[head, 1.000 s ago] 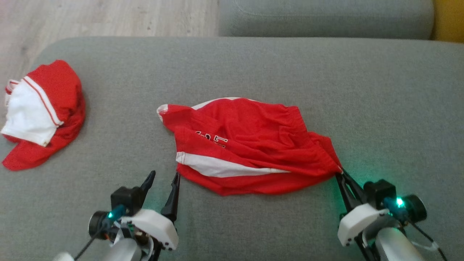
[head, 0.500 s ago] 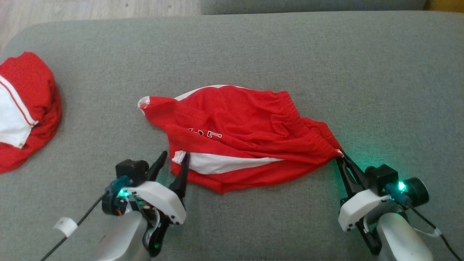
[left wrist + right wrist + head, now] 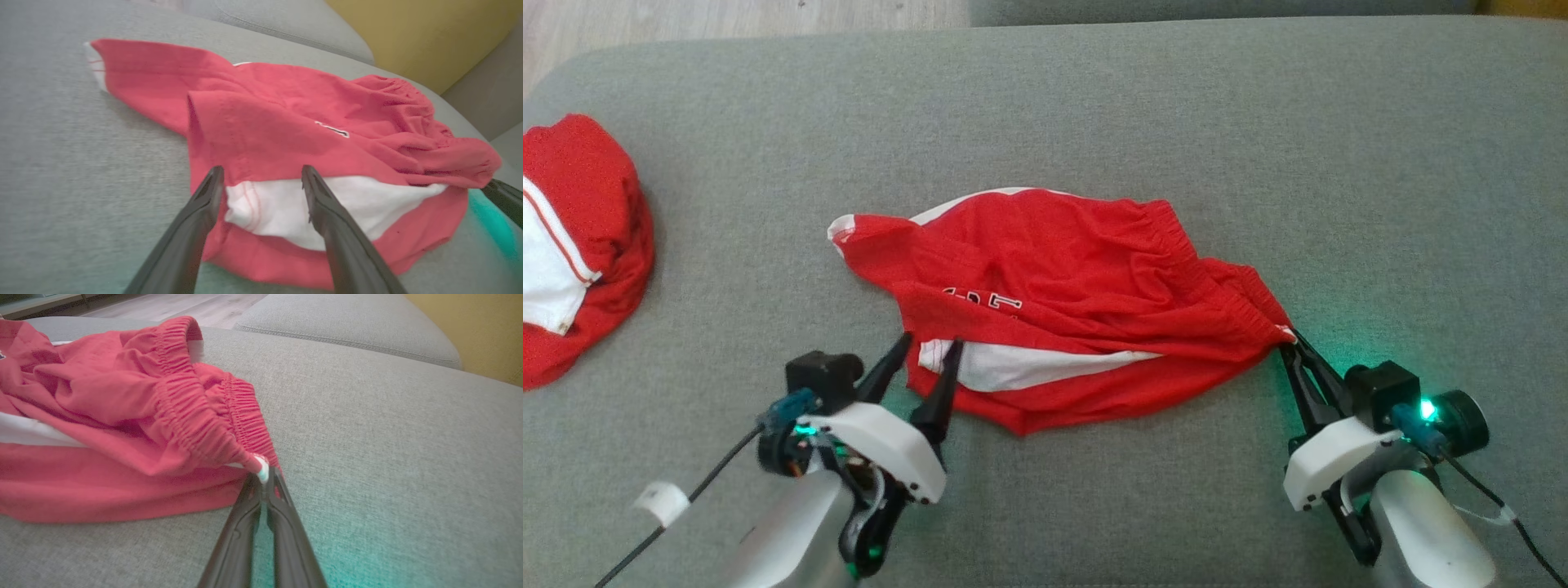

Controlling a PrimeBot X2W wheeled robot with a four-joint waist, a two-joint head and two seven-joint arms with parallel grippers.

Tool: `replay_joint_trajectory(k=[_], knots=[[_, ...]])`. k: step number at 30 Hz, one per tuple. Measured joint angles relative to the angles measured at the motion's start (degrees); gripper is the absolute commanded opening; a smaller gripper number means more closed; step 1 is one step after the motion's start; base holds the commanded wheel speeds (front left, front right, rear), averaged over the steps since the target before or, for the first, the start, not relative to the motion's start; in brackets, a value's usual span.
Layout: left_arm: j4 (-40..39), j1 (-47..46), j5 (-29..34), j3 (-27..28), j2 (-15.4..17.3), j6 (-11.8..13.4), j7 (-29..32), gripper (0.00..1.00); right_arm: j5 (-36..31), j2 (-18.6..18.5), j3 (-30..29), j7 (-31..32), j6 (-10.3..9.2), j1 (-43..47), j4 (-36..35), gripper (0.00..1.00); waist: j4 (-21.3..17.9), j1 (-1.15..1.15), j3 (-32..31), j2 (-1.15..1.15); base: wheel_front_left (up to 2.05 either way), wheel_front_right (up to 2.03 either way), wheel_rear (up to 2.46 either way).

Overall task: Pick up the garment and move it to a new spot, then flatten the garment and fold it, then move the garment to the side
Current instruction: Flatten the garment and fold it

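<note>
Evidently mid-flattening. Red shorts (image 3: 1062, 278) lie rumpled at frame centre on grey sofa cushion (image 3: 1380, 163). Right pincer (image 3: 1286, 345) clamped on waistband corner (image 3: 245, 455), lower right. Left pincer (image 3: 931, 341) apart, fingers (image 3: 204, 212) straddling the white-panelled hem corner (image 3: 253, 204), lower left; no grip yet. Relocation looks done; spreading flat, folding and the move aside all remain.

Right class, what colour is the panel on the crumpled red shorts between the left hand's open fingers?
White. The fabric panel shows clearest in the left wrist view.
</note>
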Motion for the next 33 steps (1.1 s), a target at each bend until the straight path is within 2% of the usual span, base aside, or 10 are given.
replay_joint_trajectory(k=[3,5,10,22,25,27,30,33], knots=[[-0.1,0.4,0.1,0.4,1.1,1.9,0.2,1.0,0.0,0.2,-0.1,0.0,0.0,0.0,0.0,0.0,-0.1,0.0,0.0,0.0,0.0,0.0,0.0],[-0.2,1.2,0.0,0.3,1.3,2.3,1.2,1.0,0.0,0.4,-0.1,0.0,0.0,0.0,0.1,0.0,-0.1,0.0,0.1,0.0,0.0,0.0,0.0],[-1.6,2.3,-0.4,-0.5,1.4,1.8,3.4,1.0,0.0,0.8,-0.2,0.0,0.0,-0.1,0.2,0.0,-0.3,0.0,0.2,0.0,0.0,0.0,0.0],[-4.3,2.3,-0.9,-2.0,2.3,1.2,4.1,1.0,0.0,0.9,-0.3,0.0,0.0,-0.8,0.5,0.0,-0.5,0.0,0.3,0.0,0.0,0.0,0.0],[-4.3,2.2,-0.8,-2.2,2.4,1.3,4.5,0.76,0.0,1.0,-0.2,0.0,0.0,-0.8,0.5,0.0,-0.6,0.0,0.3,0.0,0.0,0.0,0.0],[-4.4,2.2,-0.8,-2.3,2.4,1.4,4.4,0.54,0.0,1.0,-0.2,0.0,0.0,-0.8,0.6,0.0,-0.7,0.0,0.3,0.0,0.0,0.0,0.0],[-4.4,2.1,-0.7,-2.3,2.4,2.4,4.3,0.35,0.0,1.1,-0.1,0.0,0.0,-0.8,0.6,0.0,-0.7,0.0,0.3,0.0,0.0,0.0,0.0],[-4.3,2.1,-0.2,-2.3,2.4,2.8,3.6,0.11,0.0,1.1,-0.1,0.0,0.0,-0.8,0.6,0.0,-0.7,0.0,0.3,0.0,0.0,0.0,0.0]])
